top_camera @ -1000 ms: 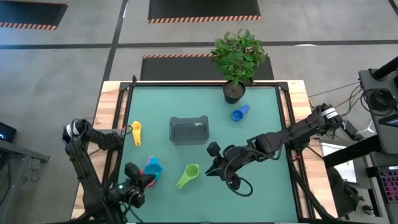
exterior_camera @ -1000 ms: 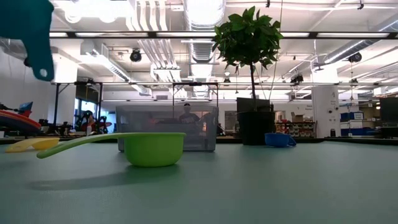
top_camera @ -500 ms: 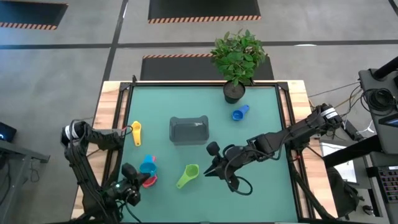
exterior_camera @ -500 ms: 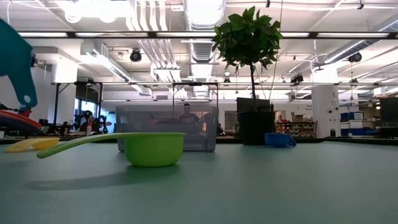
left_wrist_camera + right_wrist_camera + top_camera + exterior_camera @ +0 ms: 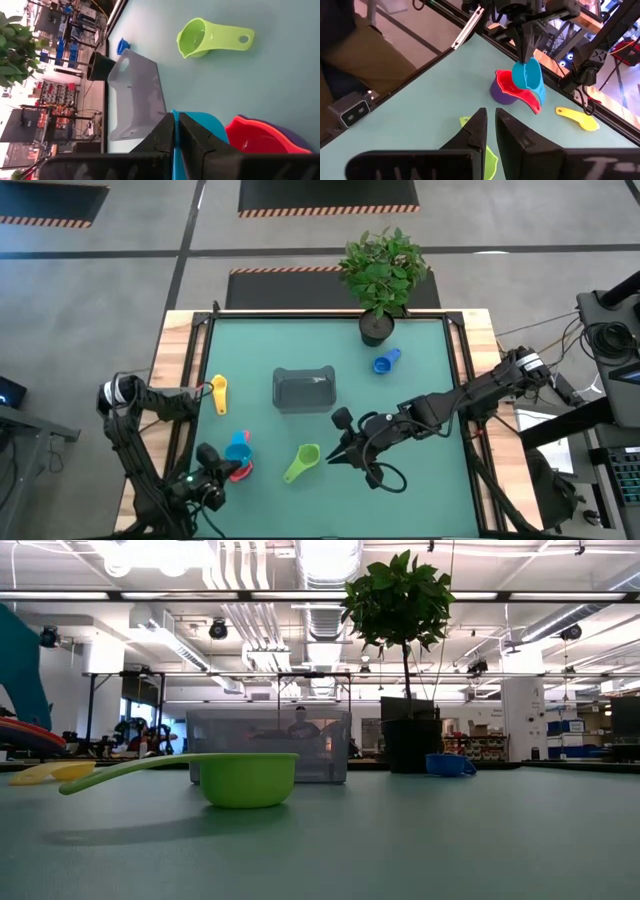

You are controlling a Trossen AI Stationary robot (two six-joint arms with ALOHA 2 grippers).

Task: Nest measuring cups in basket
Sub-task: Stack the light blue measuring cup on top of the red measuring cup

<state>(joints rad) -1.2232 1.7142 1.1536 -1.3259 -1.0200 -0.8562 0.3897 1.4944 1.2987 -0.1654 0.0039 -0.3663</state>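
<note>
My left gripper point(image 5: 176, 125) is near the table's front left, shut on the teal cup point(image 5: 527, 75). The cup hangs just above a red cup point(image 5: 512, 86), which is nested in a purple cup point(image 5: 499, 93). I cannot tell whether teal and red touch. A green cup point(image 5: 302, 462) rests on its base at front centre. My right gripper point(image 5: 334, 457) hovers shut beside the green cup, holding nothing. The grey basket point(image 5: 304, 390) stands mid-table. A yellow cup point(image 5: 219, 393) lies to the basket's left and a blue cup point(image 5: 385, 361) at far right. My left gripper pinches the teal cup's bowl rim point(image 5: 173, 146) between its two fingers. The fingers point(image 5: 524, 50) slant down onto it from above. The cup hangs below them, tilted, with its handle point(image 5: 22, 680) pointing downward over the red cup.
A black pot point(image 5: 376, 329) with a leafy plant stands at the table's far edge, right of centre. A black cable loops above the mat beside my right arm point(image 5: 385, 477). Bare mat lies right of the basket and along the front right.
My left gripper has come down and a little toward the table's near left corner, still shut on the teal cup. The cup has sunk with it, handle hanging down, until it is close over the red cup.
</note>
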